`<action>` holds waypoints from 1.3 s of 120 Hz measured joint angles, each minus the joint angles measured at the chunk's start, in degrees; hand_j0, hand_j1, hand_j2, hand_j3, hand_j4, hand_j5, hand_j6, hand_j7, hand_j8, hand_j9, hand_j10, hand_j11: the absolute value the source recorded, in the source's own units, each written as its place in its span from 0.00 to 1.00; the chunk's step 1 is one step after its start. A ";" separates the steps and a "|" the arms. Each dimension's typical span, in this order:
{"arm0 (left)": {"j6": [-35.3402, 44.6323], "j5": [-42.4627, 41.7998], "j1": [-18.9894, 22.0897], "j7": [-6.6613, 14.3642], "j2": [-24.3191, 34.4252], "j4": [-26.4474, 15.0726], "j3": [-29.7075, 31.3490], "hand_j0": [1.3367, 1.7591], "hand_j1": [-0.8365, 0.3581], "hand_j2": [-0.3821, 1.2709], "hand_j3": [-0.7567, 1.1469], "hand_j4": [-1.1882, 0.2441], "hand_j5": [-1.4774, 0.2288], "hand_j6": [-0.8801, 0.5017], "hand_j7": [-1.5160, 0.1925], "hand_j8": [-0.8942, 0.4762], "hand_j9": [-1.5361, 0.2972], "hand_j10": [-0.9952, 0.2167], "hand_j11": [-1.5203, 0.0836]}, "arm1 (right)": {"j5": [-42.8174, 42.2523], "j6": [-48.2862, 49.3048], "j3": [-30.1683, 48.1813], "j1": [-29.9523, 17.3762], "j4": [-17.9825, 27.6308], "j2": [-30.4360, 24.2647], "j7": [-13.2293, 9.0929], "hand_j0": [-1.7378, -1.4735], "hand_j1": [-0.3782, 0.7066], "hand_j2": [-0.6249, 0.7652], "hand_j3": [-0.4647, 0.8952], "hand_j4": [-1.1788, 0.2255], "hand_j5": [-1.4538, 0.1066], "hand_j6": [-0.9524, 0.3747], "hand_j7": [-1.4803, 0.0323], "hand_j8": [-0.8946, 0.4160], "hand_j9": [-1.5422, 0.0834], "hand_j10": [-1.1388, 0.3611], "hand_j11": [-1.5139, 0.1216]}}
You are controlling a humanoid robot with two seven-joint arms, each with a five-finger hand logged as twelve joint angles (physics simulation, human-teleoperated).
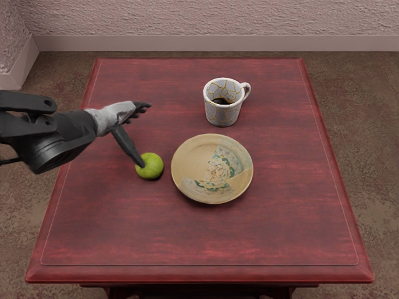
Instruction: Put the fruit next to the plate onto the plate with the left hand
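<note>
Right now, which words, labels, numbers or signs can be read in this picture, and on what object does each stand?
None can be read. The plate has only a painted pattern, the mug only golden crack lines; the green fruit, the left hand and the table carry no lettering.

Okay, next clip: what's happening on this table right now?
The robot's left hand has reached in from the left toward a green lime-like fruit, which sits on the red wooden table just left of the plate. One dark finger stretches down to the fruit's left side, and the others are spread and not around it, so nothing is grasped. The fruit is not yet on the plate. A crackle-patterned mug with dark liquid stands behind the plate.
</note>
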 joint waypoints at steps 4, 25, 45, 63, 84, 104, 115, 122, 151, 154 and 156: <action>1.87 -1.24 -0.63 -0.02 -1.07 -0.61 0.99 0.76 0.95 0.24 0.40 0.80 0.83 0.60 0.85 0.62 0.81 0.78 0.91 | 0.00 0.00 0.00 -0.01 0.00 0.00 0.00 0.30 0.03 0.45 0.34 0.84 0.93 0.72 0.98 0.68 0.95 0.76 0.93; 9.68 -5.26 -1.60 -0.12 -3.27 -4.02 4.10 0.76 0.93 0.24 0.40 0.79 0.82 0.59 0.84 0.61 0.79 0.77 0.90 | 0.00 0.00 0.00 0.00 0.00 0.00 0.00 0.30 0.03 0.45 0.34 0.84 0.93 0.72 0.98 0.68 0.95 0.76 0.93; 11.64 -6.49 -1.68 -0.10 -6.15 -6.59 4.79 0.76 0.92 0.24 0.40 0.78 0.81 0.59 0.83 0.60 0.79 0.76 0.89 | 0.00 0.00 0.00 0.01 0.00 0.00 0.00 0.30 0.03 0.45 0.34 0.84 0.93 0.72 0.98 0.68 0.95 0.76 0.93; 13.45 -8.21 -2.12 -0.18 -7.60 -7.20 6.21 0.76 0.89 0.24 0.40 0.76 0.79 0.56 0.81 0.58 0.77 0.74 0.87 | 0.00 0.00 0.00 0.01 0.00 0.00 0.00 0.30 0.03 0.45 0.34 0.84 0.93 0.72 0.98 0.68 0.95 0.76 0.93; 14.09 -8.89 -2.25 -0.12 -7.71 -7.29 7.72 0.76 0.77 0.26 0.40 0.67 0.70 0.48 0.72 0.49 0.68 0.64 0.77 | 0.00 0.00 0.00 0.01 0.00 0.00 0.00 0.30 0.03 0.45 0.34 0.84 0.93 0.72 0.98 0.68 0.95 0.76 0.93; 14.70 -9.16 -3.43 -0.04 -8.88 -7.18 8.96 0.76 0.67 0.27 0.40 0.61 0.62 0.40 0.64 0.42 0.61 0.56 0.69 | 0.00 0.00 0.00 0.01 0.00 0.00 0.00 0.30 0.03 0.45 0.34 0.84 0.93 0.72 0.98 0.68 0.95 0.76 0.93; 14.91 -9.23 -3.73 0.13 -9.31 -7.14 9.43 0.76 0.62 0.28 0.40 0.57 0.59 0.37 0.61 0.38 0.58 0.52 0.65 | 0.00 0.00 0.00 0.00 0.00 0.00 0.00 0.30 0.03 0.45 0.34 0.84 0.93 0.72 0.98 0.68 0.95 0.76 0.93; 14.97 -9.51 -4.08 0.24 -10.20 -7.14 9.71 0.76 0.60 0.28 0.40 0.56 0.57 0.35 0.59 0.37 0.56 0.50 0.63 | 0.00 0.00 0.00 -0.01 0.00 0.00 0.00 0.30 0.03 0.45 0.34 0.84 0.93 0.72 0.98 0.68 0.95 0.76 0.93; 15.01 -10.46 -4.32 0.38 -11.82 -7.04 10.94 0.76 0.52 0.34 0.40 0.49 0.49 0.29 0.51 0.30 0.48 0.42 0.54 | 0.00 0.00 0.00 0.00 0.00 0.00 0.00 0.30 0.03 0.45 0.34 0.84 0.93 0.72 0.98 0.68 0.95 0.76 0.93; 15.01 -10.49 -4.32 0.38 -11.82 -7.01 11.01 0.76 0.52 0.35 0.40 0.48 0.48 0.28 0.50 0.31 0.48 0.41 0.54 | 0.00 0.00 0.00 0.00 0.00 0.00 0.00 0.30 0.03 0.45 0.34 0.84 0.93 0.72 0.98 0.68 0.95 0.76 0.93; 15.01 -10.47 -4.32 0.37 -11.82 -7.00 11.11 0.76 0.51 0.36 0.40 0.48 0.48 0.27 0.50 0.31 0.47 0.41 0.53 | 0.00 0.00 0.00 0.00 0.00 0.00 0.00 0.30 0.03 0.45 0.34 0.84 0.93 0.72 0.98 0.68 0.95 0.76 0.93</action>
